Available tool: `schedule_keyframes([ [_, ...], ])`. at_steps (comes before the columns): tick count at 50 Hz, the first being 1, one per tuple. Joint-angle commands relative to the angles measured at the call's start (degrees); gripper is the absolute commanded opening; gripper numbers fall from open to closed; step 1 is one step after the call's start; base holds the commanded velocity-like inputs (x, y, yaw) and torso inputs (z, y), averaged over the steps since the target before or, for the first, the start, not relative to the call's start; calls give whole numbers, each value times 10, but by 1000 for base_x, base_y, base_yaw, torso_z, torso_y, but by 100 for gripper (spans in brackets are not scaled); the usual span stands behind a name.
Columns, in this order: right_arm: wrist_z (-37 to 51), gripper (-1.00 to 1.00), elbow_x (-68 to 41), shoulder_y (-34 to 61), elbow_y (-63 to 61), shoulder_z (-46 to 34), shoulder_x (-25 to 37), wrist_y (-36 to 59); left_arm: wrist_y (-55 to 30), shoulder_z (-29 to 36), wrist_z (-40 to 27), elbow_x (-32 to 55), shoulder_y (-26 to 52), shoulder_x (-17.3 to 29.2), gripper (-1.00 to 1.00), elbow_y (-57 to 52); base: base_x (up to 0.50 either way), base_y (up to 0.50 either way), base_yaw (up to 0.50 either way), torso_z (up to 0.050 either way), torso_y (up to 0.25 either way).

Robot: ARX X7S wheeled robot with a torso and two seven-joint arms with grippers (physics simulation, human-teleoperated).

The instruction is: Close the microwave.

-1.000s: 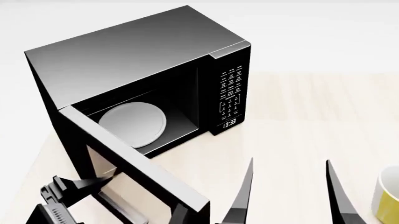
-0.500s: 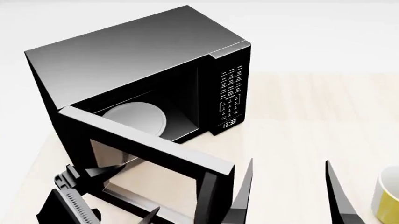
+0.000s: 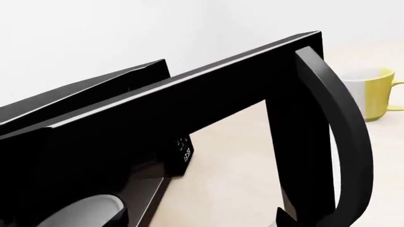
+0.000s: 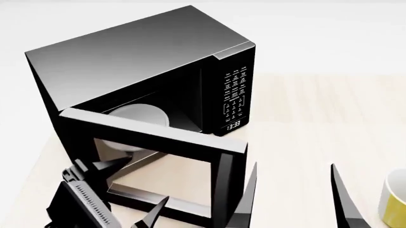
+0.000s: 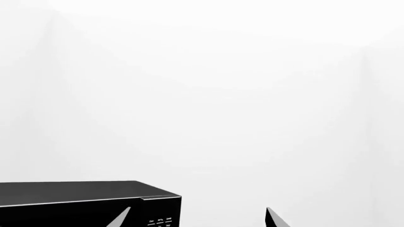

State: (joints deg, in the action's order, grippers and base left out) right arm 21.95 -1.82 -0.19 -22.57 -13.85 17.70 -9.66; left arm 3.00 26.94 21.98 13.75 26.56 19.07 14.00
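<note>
Swung further toward its opening since the earlier frames, the door (image 4: 152,142) of the microwave (image 4: 140,66) now stands roughly halfway shut, hinged at the robot's left, its handle (image 4: 222,190) at the free edge. That glossy black microwave sits at the back left of the pale desk (image 4: 304,118). Behind the door's outer face, the left pincer (image 4: 123,192) has its fingers apart and is nearer (contact cannot be confirmed). Low at the right, the right pincer (image 4: 295,194) is also spread, holding nothing. Closing likely means pushing away, toward the cavity. A yellow mug (image 4: 393,199) stands at far right.
</note>
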Motion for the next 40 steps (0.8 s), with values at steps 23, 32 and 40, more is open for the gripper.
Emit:
schedule_keyframes([
  [23,5,100,-6,1,4,-5,5,-2,40,-25,-51,3,43,-44,100,72,0,0,0,0,1],
  [32,7,100,-7,2,6,-6,6,-2,53,-32,-66,2,59,-59,100,108,0,0,0,0,1],
  [40,8,100,-10,4,6,-7,7,1,62,-36,-78,-1,69,-67,100,129,0,0,0,0,1],
])
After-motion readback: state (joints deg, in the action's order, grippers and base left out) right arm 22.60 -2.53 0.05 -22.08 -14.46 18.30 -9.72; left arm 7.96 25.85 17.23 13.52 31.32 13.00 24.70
